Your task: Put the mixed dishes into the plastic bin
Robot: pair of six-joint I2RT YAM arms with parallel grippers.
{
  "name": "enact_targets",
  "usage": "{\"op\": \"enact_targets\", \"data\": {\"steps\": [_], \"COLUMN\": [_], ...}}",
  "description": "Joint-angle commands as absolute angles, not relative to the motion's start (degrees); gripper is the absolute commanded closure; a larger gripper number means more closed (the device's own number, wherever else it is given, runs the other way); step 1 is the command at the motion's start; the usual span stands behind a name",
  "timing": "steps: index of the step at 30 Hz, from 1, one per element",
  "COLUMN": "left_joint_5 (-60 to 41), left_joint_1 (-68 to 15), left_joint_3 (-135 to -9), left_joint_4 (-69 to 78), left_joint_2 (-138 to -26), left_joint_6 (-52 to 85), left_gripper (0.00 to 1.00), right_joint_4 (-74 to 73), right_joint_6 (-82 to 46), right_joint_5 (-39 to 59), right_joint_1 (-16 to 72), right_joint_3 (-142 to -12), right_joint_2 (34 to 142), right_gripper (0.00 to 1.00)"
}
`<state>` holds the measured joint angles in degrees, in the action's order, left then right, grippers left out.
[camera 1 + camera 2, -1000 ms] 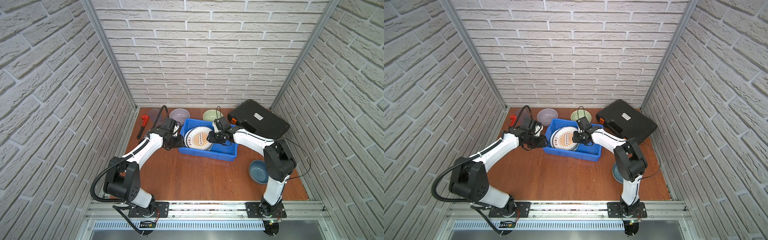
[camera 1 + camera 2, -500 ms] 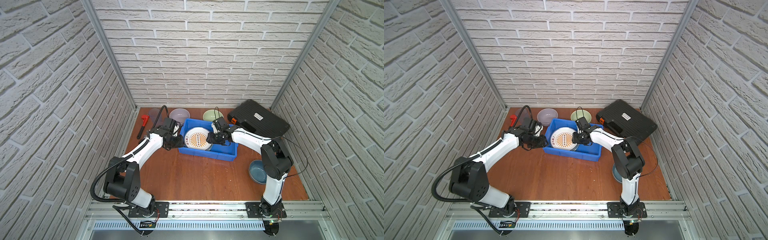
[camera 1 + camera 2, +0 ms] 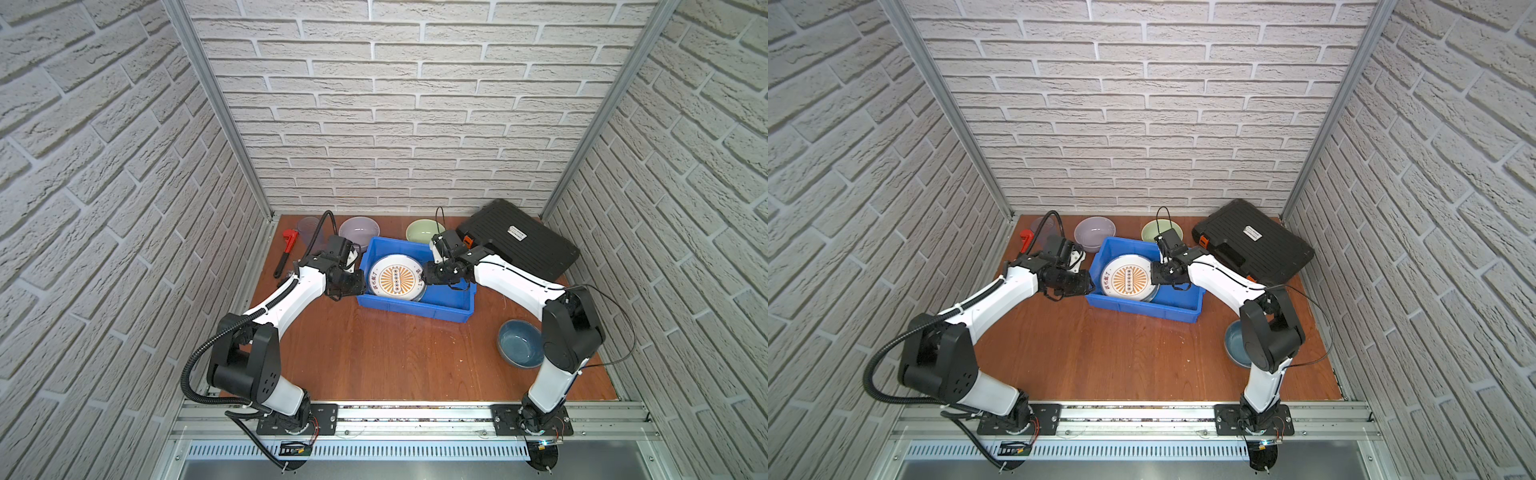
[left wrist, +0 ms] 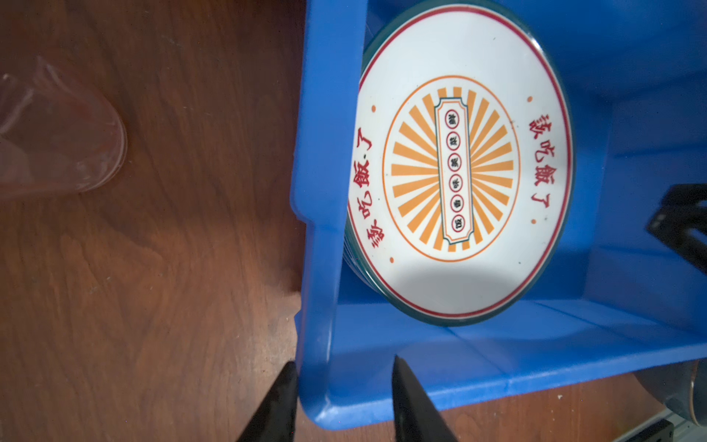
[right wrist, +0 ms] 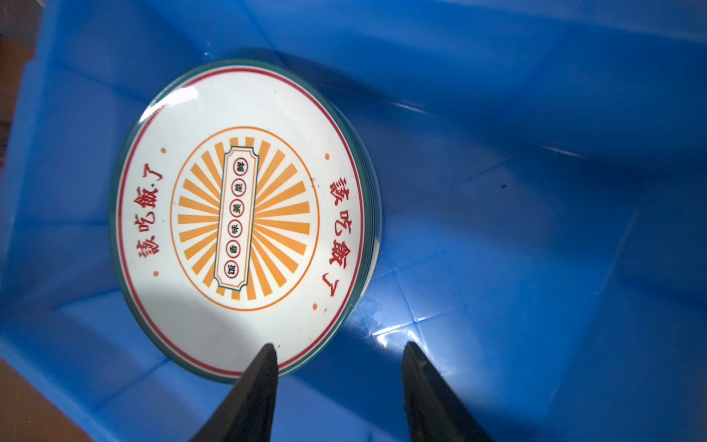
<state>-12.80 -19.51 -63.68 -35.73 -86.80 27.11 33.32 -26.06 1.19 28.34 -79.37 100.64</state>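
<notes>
The orange sunburst plate (image 3: 397,277) (image 3: 1129,277) (image 4: 459,164) (image 5: 245,218) lies in the blue plastic bin (image 3: 415,309) (image 3: 1142,305) (image 4: 325,153) (image 5: 535,191), on top of other plates whose rims show under it. My left gripper (image 3: 359,289) (image 3: 1090,284) (image 4: 343,363) is open and straddles the bin's left wall near its front corner, the outer finger against the wall. My right gripper (image 3: 424,276) (image 3: 1154,274) (image 5: 339,344) hangs open and empty inside the bin at the plate's right edge. On the table are a lilac bowl (image 3: 359,229), a pale green bowl (image 3: 424,230), a blue-grey bowl (image 3: 519,343) and a clear tumbler (image 3: 306,230) (image 4: 57,134).
A red pipe wrench (image 3: 284,253) lies at the back left beside the tumbler. A black tool case (image 3: 519,245) fills the back right corner, close behind my right arm. Brick walls close in the table on three sides.
The sunburst plate has settled from a tilt to lie flatter in the bin. My right jaws have opened off it. My left jaws have narrowed round the bin's wall.
</notes>
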Motion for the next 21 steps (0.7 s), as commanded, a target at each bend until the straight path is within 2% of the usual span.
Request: {"op": "enact_targets", "data": {"steps": [1,10,21], "left_joint_5": [-13.7,-13.1,-12.8], "left_joint_1": [-19.8,-19.8,-19.9], "left_joint_3": [-64.1,-64.0,-63.1], "left_joint_4": [-34.8,-35.3,-35.6], "left_joint_2": [-86.9,-87.2,-87.0], "left_joint_6": [26.8,26.2,25.7], "left_gripper": [0.61,0.65,0.68], "right_joint_4": [36.9,46.3,45.7], "right_joint_6": [-24.0,-21.2,-22.5], "right_joint_5": [-2.1,-14.8,-10.6], "right_joint_1": [28.3,25.0,18.7], "right_joint_3": [-80.7,-79.3,-70.8], "right_joint_2": [96.5,91.2,87.3], "right_gripper": [0.46,0.46,0.46]}}
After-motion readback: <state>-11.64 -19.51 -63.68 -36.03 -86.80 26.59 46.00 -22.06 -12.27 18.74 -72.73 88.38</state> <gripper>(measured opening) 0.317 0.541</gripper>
